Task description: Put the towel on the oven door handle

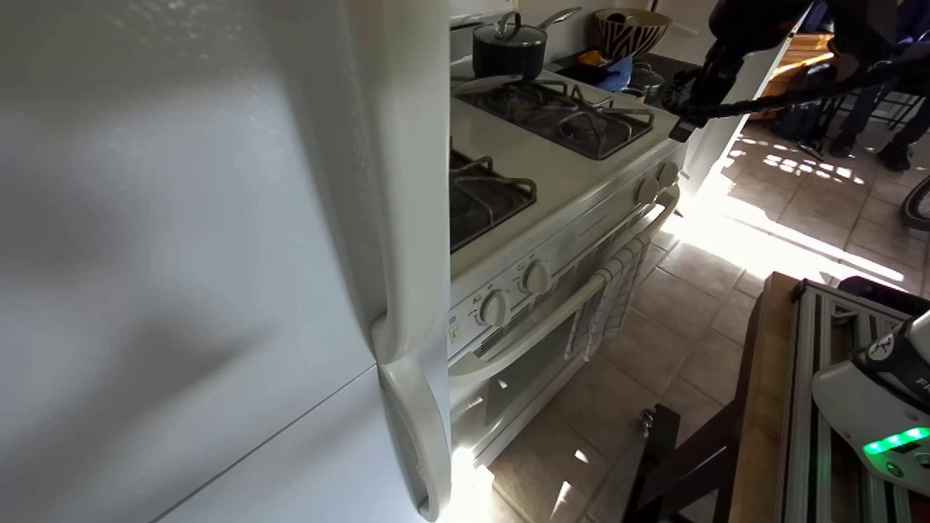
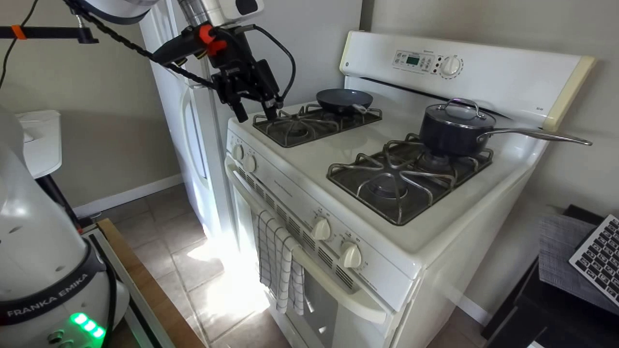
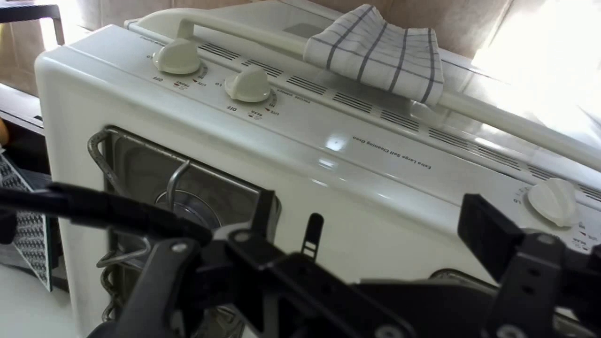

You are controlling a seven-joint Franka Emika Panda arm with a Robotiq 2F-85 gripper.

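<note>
And the towel (image 3: 375,58) hangs over the handle (image 3: 516,124)! | Your gripper (image 3: 368,206) gapes, holding nothing, clear of it | You look done, perhaps just retreat left

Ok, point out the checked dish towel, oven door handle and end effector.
Checked dish towel (image 3: 379,59): wrist view, cloth draped over the handle.
Oven door handle (image 3: 507,121): wrist view, bare stretch.
End effector (image 2: 256,115): in an exterior view, midway between its fingertips.

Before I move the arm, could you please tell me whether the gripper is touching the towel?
Apart. The wrist view shows the knob panel plainly between the open gripper and the towel draped over the oven handle.
</note>
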